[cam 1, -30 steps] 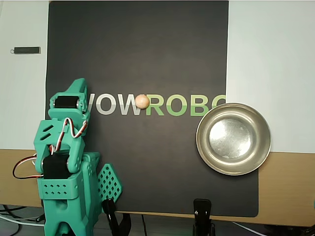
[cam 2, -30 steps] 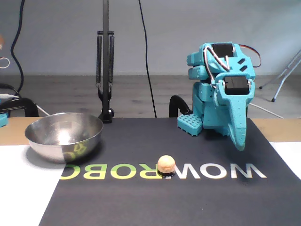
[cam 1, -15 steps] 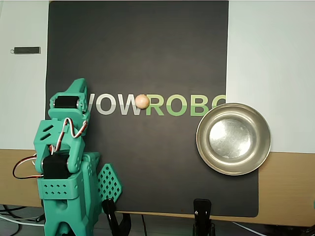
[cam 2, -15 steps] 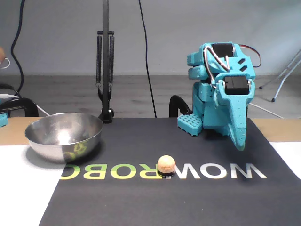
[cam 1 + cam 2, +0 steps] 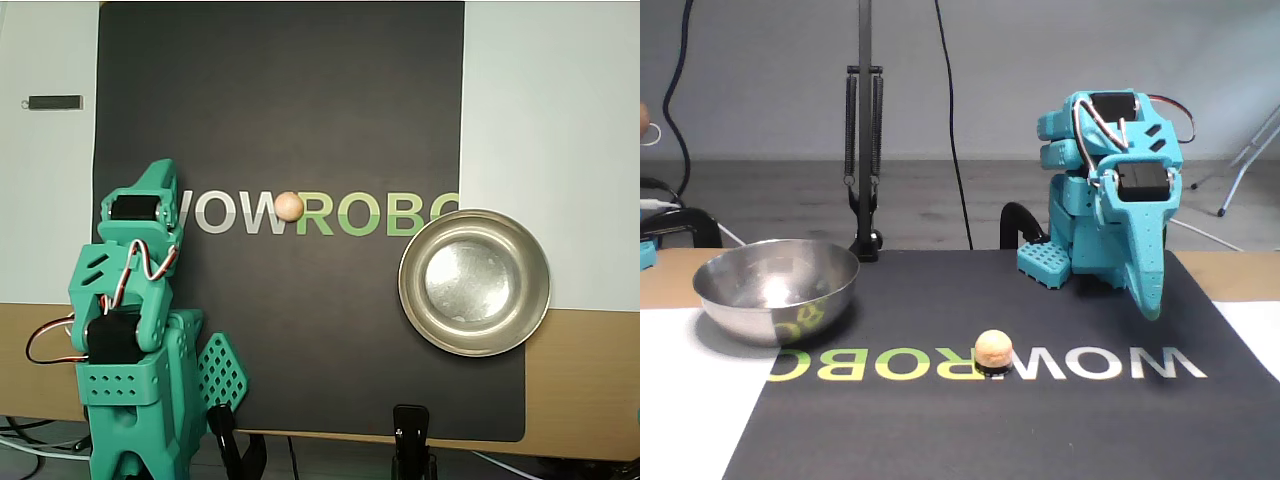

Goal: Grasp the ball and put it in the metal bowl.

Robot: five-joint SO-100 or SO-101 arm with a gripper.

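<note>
Ball (image 5: 289, 207) is sitting on the black mat (image 5: 300, 100), on the printed lettering between the white W and the green R, untouched. Metal bowl (image 5: 474, 282) is standing empty at the mat's right edge in the overhead view, well apart from the ball. Teal arm (image 5: 1110, 200) is folded; tool (image 5: 1150, 305) is pointing down above the mat, its fingers together, gripping nothing.

The black rectangular mat (image 5: 280, 110) carries large printed lettering across mid-frame: "WOW" in white, then "ROBO" in green. In the overhead view the last letter is partly hidden; the fixed view shows the word upside down.
</note>
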